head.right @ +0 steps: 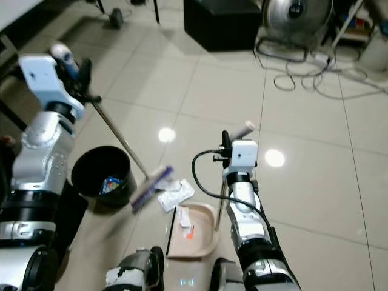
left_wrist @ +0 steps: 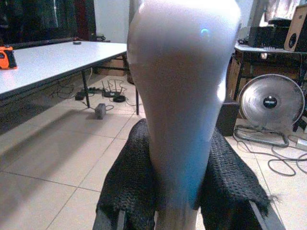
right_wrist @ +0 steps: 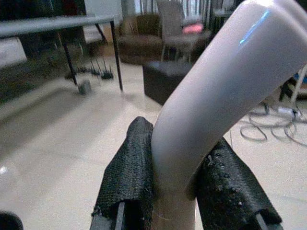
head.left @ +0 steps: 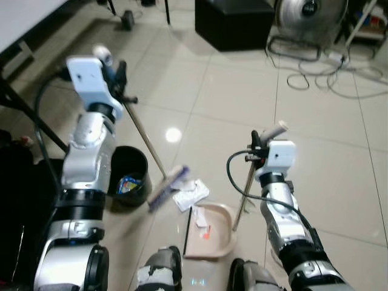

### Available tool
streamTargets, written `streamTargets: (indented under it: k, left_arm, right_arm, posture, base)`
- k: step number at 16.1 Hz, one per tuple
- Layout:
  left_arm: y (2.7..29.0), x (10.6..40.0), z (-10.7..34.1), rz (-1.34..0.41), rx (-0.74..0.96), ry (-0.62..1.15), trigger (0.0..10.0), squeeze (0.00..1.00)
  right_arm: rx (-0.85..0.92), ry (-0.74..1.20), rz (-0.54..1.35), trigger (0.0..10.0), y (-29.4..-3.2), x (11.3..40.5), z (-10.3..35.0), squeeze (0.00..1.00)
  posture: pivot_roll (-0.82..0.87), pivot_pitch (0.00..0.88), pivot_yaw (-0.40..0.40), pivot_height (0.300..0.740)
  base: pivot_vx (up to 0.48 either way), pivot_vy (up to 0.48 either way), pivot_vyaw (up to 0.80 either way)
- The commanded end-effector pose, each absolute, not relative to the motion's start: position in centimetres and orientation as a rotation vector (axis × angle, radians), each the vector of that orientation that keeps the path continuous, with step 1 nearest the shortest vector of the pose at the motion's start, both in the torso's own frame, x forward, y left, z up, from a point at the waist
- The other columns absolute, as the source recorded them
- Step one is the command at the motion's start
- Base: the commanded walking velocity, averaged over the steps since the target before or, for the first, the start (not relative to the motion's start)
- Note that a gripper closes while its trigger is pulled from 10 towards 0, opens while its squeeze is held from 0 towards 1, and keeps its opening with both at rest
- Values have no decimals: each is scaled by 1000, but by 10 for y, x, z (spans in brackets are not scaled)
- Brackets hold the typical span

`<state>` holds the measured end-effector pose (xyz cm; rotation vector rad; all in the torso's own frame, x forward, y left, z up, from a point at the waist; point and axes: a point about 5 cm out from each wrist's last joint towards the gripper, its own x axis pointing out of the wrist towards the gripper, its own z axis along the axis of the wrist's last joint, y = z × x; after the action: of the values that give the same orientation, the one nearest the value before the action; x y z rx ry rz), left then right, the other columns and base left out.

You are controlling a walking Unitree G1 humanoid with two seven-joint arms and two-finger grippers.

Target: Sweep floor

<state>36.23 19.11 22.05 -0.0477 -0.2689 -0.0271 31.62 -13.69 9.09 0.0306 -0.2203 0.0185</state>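
While our left gripper (head.left: 120,77) is clamping the long-handled purple broom (head.left: 165,187), our right gripper (head.left: 259,144) is gripping the beige plastic dustpan (head.left: 209,231) near crumpled white paper (head.left: 190,194) beside a black bin (head.left: 127,174).

Glossy tiled room with furniture around its edges

A floor of large, shiny beige tiles (head.left: 242,97) mirrors round ceiling lights. A long white-topped table on black legs (left_wrist: 53,60) stands along one side; a black box-shaped stool (head.left: 233,24) and a round silver floor fan (left_wrist: 271,103) sit beyond, with pale cables (head.left: 327,76) looped beside them.
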Motion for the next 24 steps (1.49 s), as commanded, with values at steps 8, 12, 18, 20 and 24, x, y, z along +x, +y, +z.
streamTargets:
  k: [8,12,18,20,24]
  left_arm:
    - [196,354,228,-46,-63,-343,10000,0]
    - [215,352,224,18,29,-327,10000,0]
    - [237,336,207,54,124,-265,10000,0]
    - [233,332,195,24,117,-220,10000,0]
    - [215,319,164,-37,89,-111,10000,0]
  right_arm:
    - [97,-402,20,10000,-168,305,147,0]
    - [128,-367,0,10000,-178,295,148,0]
    - [169,-356,-94,10000,-204,277,161,0]
    - [169,-362,-89,10000,-209,276,172,0]
    - [155,-342,3,10000,-210,275,198,0]
  posture:
    - [42,4,39,740]
    - [50,0,39,740]
    - [52,0,56,740]
    - [48,0,63,740]
    - [31,0,79,740]
  base:
    - [0,0,0]
    - [0,0,0]
    - [0,0,0]
    - [0,0,0]
    - [0,0,0]
